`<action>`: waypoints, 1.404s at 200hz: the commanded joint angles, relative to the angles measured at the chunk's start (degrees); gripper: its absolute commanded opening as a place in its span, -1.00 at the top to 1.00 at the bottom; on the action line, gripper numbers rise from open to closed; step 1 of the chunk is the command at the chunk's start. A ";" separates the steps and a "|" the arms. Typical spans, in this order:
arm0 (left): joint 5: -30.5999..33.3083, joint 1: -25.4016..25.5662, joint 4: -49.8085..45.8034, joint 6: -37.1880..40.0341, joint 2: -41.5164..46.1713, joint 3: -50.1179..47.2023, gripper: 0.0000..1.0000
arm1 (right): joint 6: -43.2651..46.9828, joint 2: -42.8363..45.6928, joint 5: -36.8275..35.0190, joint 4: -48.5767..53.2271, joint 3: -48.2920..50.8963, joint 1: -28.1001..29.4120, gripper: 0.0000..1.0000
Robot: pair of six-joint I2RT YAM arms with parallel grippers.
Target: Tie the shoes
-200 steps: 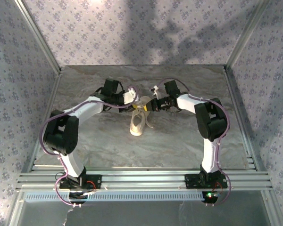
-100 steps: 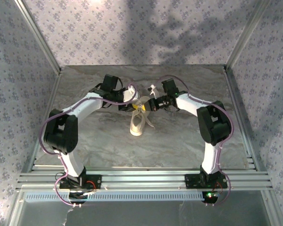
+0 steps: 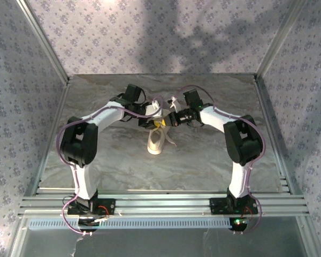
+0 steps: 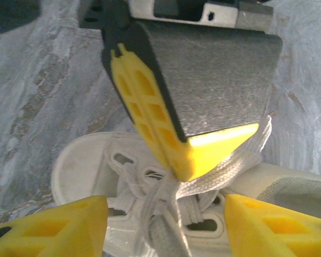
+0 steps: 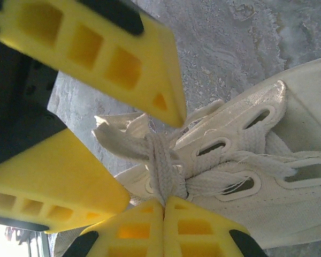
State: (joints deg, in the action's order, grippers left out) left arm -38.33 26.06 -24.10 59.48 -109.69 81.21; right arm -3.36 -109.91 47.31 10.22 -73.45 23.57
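The cream-white shoe (image 3: 155,142) lies mid-table, heel towards the arms. Both grippers meet over its far, laced end. My left gripper (image 3: 154,116) hovers just above the eyelets, and in the left wrist view this gripper (image 4: 166,206) is open, its yellow fingers (image 4: 53,225) straddling the crossed white laces (image 4: 163,222) without touching them. My right gripper (image 5: 163,202) is shut on a lace strand (image 5: 163,163) that rises from the knot over the shoe (image 5: 289,214). In the top view the right gripper (image 3: 170,120) is beside the left one. Its closed tip (image 4: 200,155) pins the flat lace.
Grey marbled tabletop (image 3: 203,160) lies all around the shoe. Aluminium frame posts and patterned walls (image 3: 21,107) close in both sides and the back. The two grippers are very close together, fingers nearly touching over the laces.
My left arm has swung inward, bringing its gripper closer over the shoe's laces. The right gripper has shifted slightly and keeps its hold on the lace.
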 commanded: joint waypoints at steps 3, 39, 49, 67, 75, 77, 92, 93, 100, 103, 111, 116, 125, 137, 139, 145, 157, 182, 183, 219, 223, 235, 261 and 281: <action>-2.63 0.48 -1.57 2.27 -1.29 2.54 -0.12 | 1.33 1.19 0.24 1.48 -1.34 0.31 0.89; -2.54 0.69 -0.69 1.10 -2.52 3.24 0.08 | 1.42 1.19 0.50 1.65 -1.43 0.25 0.90; -2.30 0.78 -0.61 0.77 -2.89 3.51 0.20 | 1.42 1.23 0.67 1.59 -1.43 0.33 0.90; -2.10 0.90 -0.03 0.20 -3.35 3.70 0.36 | 1.49 1.36 0.68 1.76 -1.56 0.33 0.90; -1.98 0.91 0.14 0.00 -3.47 3.71 0.41 | 1.51 1.36 0.81 1.82 -1.61 0.31 0.90; -1.94 0.96 0.22 -0.10 -3.52 3.70 0.43 | 1.47 1.36 0.84 1.82 -1.61 0.33 0.90; -1.45 1.06 0.99 -0.69 -3.59 3.53 0.58 | 1.50 1.45 1.03 1.92 -1.61 0.29 0.83; -1.43 1.08 1.03 -0.73 -3.60 3.53 0.59 | 1.50 1.45 1.03 1.91 -1.61 0.31 0.82; -1.11 1.16 1.51 -0.97 -3.44 3.29 0.66 | 1.51 1.59 0.88 1.92 -1.61 0.33 0.74; -1.06 1.18 1.70 -1.12 -3.44 3.14 0.69 | 1.43 1.62 0.91 1.91 -1.56 0.31 0.71; -1.04 1.18 1.98 -1.30 -3.31 2.95 0.72 | 1.27 1.79 0.85 1.74 -1.45 0.30 0.64; -0.96 1.18 2.04 -1.46 -3.23 2.83 0.73 | 1.18 1.88 0.85 1.62 -1.41 0.28 0.62; -0.96 1.18 2.10 -1.58 -3.13 2.66 0.74 | 1.07 2.06 0.78 1.52 -1.34 0.33 0.60; -0.92 1.25 2.13 -1.68 -3.01 2.48 0.75 | 1.07 2.24 0.80 1.47 -1.34 0.31 0.60; -0.93 1.24 2.12 -1.66 -3.01 2.42 0.74 | 1.07 2.24 0.78 1.47 -1.34 0.33 0.60; -0.88 1.23 2.21 -1.69 -2.92 2.27 0.75 | 1.07 2.24 0.78 1.49 -1.34 0.27 0.61; -0.87 1.27 2.43 -1.80 -2.80 1.91 0.75 | 1.07 2.24 0.77 1.47 -1.25 0.25 0.64; -0.79 1.27 2.30 -1.78 -2.53 1.41 0.74 | 0.72 2.50 0.69 1.22 -1.00 0.15 0.61; -0.79 1.27 2.26 -1.81 -2.54 1.45 0.75 | 0.68 2.50 0.73 1.17 -0.99 0.16 0.61; -0.87 1.27 1.16 -1.45 -2.45 1.19 0.74 | -1.91 3.20 1.06 -1.53 0.04 -0.82 0.37; -0.87 1.27 1.16 -1.40 -2.32 1.17 0.73 | -2.26 3.20 1.24 -1.92 0.14 -1.03 0.37; -0.96 1.27 1.25 -1.45 -2.22 1.02 0.71 | -2.94 3.14 1.64 -2.57 0.41 -1.36 0.38; -1.14 1.27 1.42 -1.56 -2.15 0.80 0.67 | -3.07 2.73 2.26 -2.50 0.24 -1.43 0.44; -1.24 1.27 1.51 -1.58 -2.05 0.84 0.67 | -2.91 2.27 2.18 -2.11 0.08 -1.21 0.44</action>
State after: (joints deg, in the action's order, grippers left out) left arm -37.89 27.03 -22.50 57.41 -112.03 82.65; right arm -5.56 -108.73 48.01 8.36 -73.36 22.24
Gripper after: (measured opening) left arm 0.165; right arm 0.281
